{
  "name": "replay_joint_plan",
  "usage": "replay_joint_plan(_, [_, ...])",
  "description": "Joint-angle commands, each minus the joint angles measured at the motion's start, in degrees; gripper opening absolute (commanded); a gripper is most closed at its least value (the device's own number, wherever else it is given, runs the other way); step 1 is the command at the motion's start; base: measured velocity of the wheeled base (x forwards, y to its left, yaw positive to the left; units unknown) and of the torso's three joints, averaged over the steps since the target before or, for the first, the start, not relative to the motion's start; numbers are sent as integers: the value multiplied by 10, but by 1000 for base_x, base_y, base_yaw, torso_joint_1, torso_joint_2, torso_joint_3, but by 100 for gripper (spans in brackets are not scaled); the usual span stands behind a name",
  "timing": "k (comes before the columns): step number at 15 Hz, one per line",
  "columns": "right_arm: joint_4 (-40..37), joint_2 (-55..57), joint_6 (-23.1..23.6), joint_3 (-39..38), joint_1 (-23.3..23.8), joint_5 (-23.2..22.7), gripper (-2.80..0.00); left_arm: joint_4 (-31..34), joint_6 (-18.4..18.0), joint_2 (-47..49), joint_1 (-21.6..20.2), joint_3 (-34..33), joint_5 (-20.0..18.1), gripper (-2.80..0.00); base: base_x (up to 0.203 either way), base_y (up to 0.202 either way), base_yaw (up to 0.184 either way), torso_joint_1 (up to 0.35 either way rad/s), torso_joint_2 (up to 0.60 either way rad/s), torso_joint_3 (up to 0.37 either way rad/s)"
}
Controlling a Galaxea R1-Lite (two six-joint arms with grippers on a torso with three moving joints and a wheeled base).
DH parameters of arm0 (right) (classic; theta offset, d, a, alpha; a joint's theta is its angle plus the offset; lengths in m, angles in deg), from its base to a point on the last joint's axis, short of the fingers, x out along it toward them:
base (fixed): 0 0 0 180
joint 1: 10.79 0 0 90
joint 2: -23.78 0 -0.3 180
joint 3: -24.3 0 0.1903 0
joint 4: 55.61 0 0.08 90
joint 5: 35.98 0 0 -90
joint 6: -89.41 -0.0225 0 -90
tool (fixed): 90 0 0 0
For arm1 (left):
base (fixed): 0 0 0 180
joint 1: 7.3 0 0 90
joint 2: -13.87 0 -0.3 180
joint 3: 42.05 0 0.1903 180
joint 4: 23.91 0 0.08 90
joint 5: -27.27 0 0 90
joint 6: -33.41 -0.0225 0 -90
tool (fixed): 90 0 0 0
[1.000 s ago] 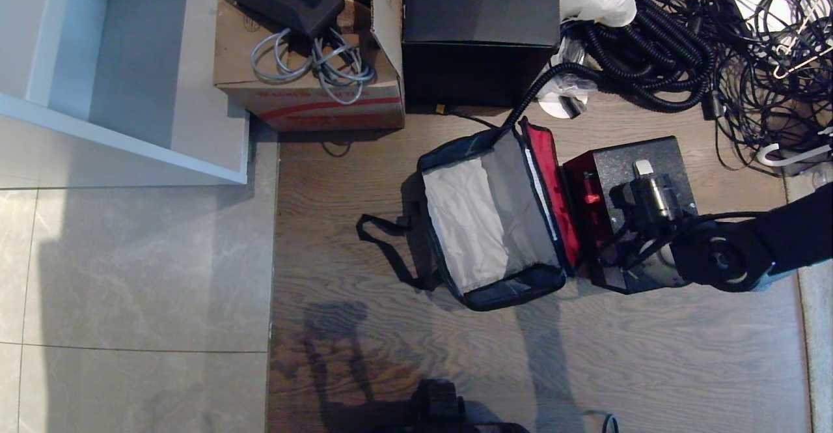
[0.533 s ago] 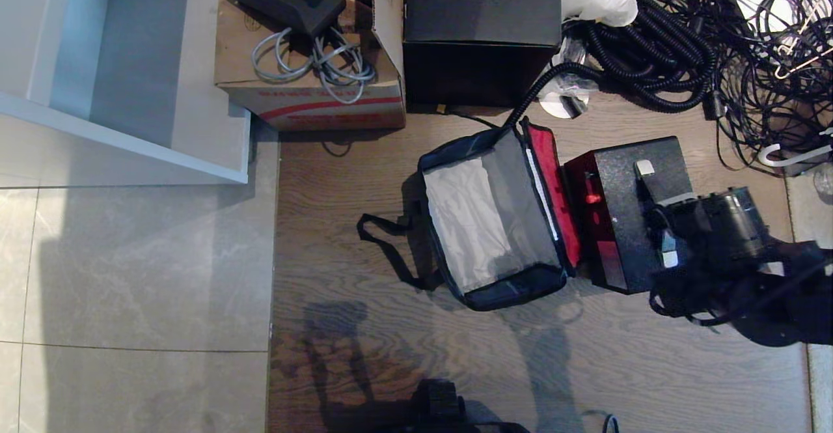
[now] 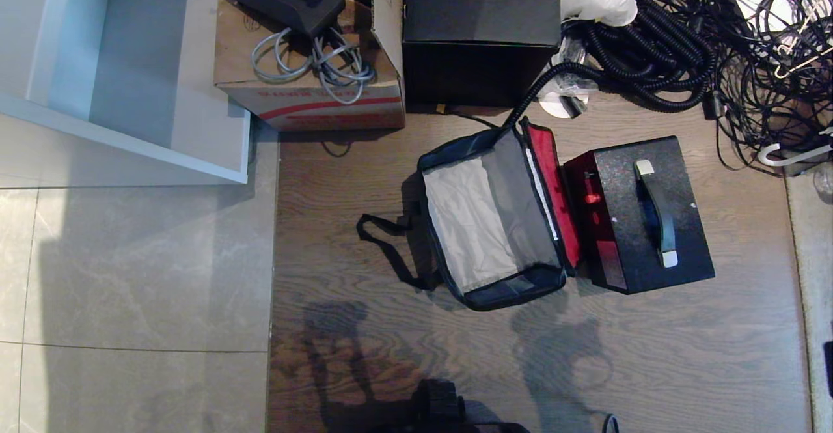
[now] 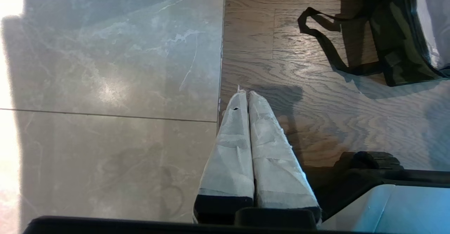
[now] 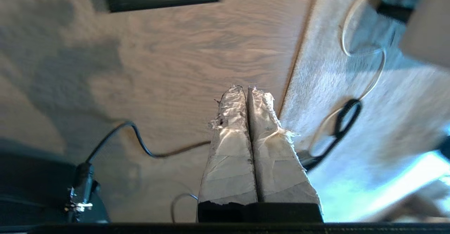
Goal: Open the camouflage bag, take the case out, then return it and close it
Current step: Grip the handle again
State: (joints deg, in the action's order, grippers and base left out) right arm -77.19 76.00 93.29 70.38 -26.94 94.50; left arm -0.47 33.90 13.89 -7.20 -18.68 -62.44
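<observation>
The soft, boxy camouflage fabric bag with black trim (image 3: 494, 224) sits open on the wooden floor, its grey interior showing with a pale crumpled lining inside. Its red-lined lid (image 3: 553, 192) is folded back toward the robot's right, and a black strap (image 3: 390, 251) trails across the floor on the opposite side. The black speckled hard rectangular case (image 3: 641, 215) stands just beside the lid, outside the bag, its black handle with silver ends on top and its red side facing the bag.
</observation>
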Motion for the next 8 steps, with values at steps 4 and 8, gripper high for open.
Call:
replay_joint_plan(4, [11,-272,3,-73,156,-320,-280,0,0,0,0,0,1,-280,0,0,0,0,0,0])
replay_joint_plan(8, [-106,-288,-7,-31,177,-344,-280,0,0,0,0,0,1,-280,0,0,0,0,0,0])
